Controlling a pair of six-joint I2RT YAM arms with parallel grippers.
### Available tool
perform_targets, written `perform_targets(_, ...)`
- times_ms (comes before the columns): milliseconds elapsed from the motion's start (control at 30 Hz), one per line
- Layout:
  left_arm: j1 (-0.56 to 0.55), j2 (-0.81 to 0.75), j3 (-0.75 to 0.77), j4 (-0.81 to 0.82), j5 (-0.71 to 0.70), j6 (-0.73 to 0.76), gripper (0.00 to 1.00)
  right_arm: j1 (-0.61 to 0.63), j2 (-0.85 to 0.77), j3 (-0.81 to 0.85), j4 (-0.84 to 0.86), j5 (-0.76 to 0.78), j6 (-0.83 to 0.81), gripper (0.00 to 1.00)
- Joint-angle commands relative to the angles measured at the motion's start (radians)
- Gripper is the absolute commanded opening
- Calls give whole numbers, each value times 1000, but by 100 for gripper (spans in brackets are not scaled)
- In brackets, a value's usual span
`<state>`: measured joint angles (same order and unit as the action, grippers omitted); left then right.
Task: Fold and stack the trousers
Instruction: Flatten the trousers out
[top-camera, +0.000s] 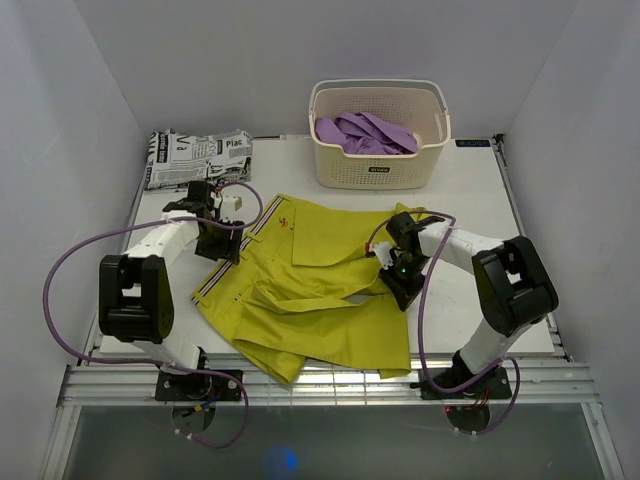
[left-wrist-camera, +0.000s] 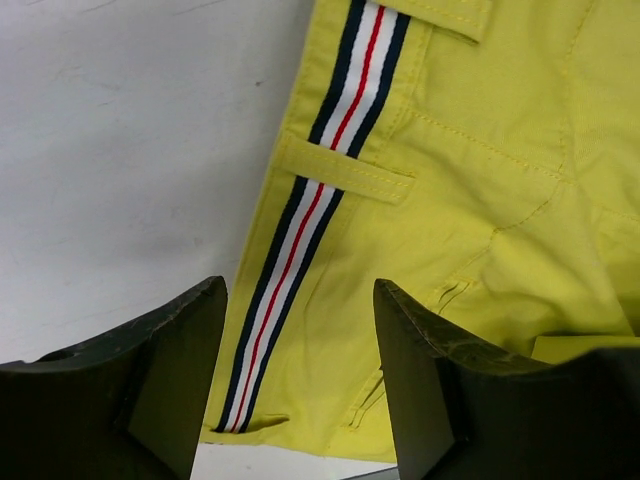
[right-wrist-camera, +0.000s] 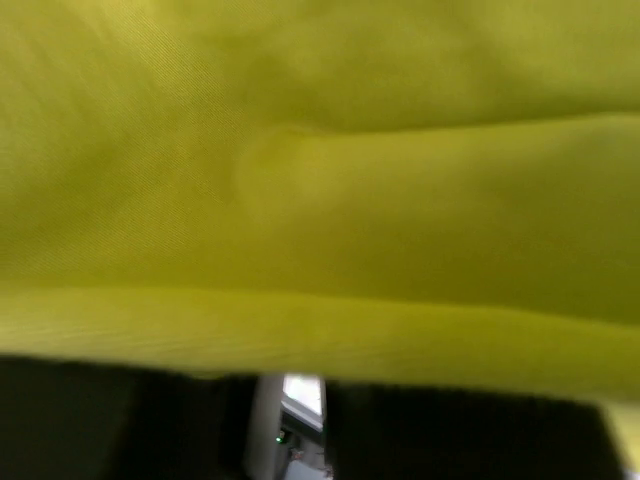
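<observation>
Fingers (left-wrist-camera: 170, 380) of left gripper (left-wrist-camera: 300, 400) wide apart above trousers (top-camera: 310, 300) | right gripper (top-camera: 404, 288): shut (cloth fills its camera) | trousers yellow, rumpled, middle of table (top-camera: 470, 190) | waistband stripe (left-wrist-camera: 300, 215) crisp at left wrist, faint overhead

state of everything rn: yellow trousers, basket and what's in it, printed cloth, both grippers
yellow trousers: spread out, rumpled, not yet neatly folded
basket: upright, holding clothing
purple garment: bunched loose in the basket
printed garment: folded, back left corner
left gripper: open, over the striped band
right gripper: at the trousers' right edge, shut
</observation>
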<state>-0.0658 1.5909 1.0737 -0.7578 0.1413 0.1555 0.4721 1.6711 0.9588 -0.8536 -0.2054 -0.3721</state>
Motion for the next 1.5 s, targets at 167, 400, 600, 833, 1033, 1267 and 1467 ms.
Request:
perform_targets(167,0,43,-55,112,113,78,70,0,-111,31,25,26,2,8)
perform_targets(400,6,64,-75,172,-16,90,34,-85,-229,38,-24,121,-66,8)
perform_targets(600,125,50,-73,149,-90,67,0,-387,-246,21,-12,198,-250,8)
perform_targets(833,357,67,-37,107,-170,73,0,-636,-159,60,10,202,-398,8)
perform_targets(1033,428,32,-24,100,-232,50,0,-661,-96,72,79,265,-416,8)
perform_targets(1267,491,41,11,100,-266,35,0,-743,-59,109,166,383,-471,8)
perform_targets(1467,501,104,61,87,-249,24,0,-822,-4,210,125,359,-516,8)
